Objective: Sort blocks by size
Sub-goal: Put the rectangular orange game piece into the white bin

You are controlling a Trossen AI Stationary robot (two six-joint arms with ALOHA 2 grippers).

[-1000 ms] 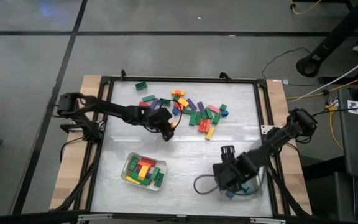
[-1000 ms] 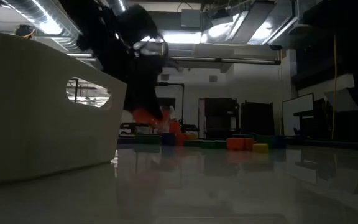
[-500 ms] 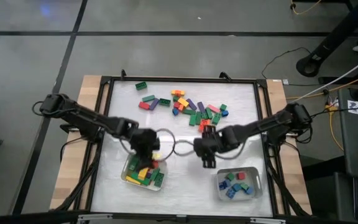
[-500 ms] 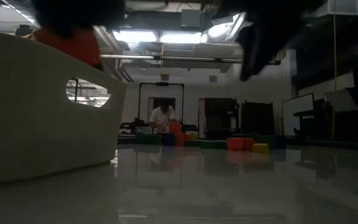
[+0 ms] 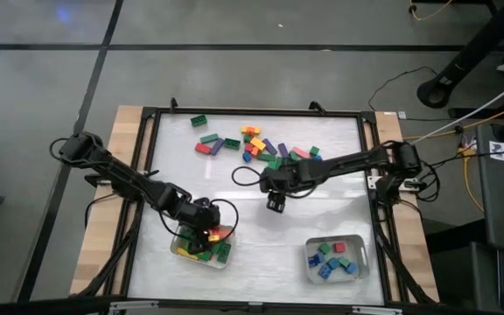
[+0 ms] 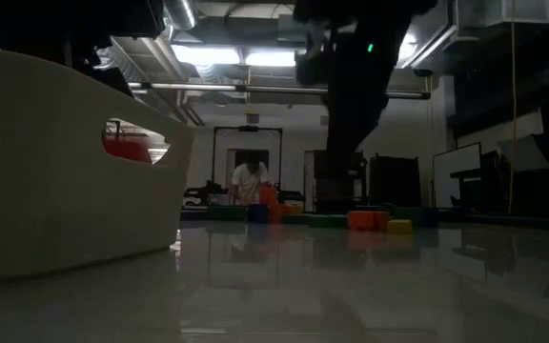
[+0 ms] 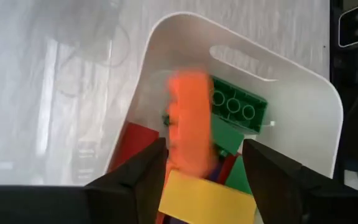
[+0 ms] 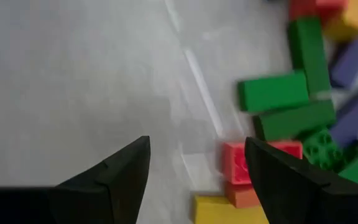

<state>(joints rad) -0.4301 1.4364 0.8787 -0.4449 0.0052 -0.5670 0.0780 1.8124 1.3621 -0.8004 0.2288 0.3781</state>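
Left pincer [image 7: 205,163] spread wide above the left tray [image 5: 178,246], orange block [image 7: 189,118] dropping free; risk: bounce-out; right pincer [image 8: 197,165] open, empty, may scatter the blocks [image 5: 274,153].

Robotics lab, exposed ceiling ducts [image 6: 151,57], strip lights [image 6: 241,57], floor cables [image 5: 409,74]

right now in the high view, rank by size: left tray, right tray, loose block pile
1. Loose block pile: covers the widest area, spread across the table's far side.
2-3. Left tray and right tray: look about alike; the left claw covers part of the left one, so no ranking between them.
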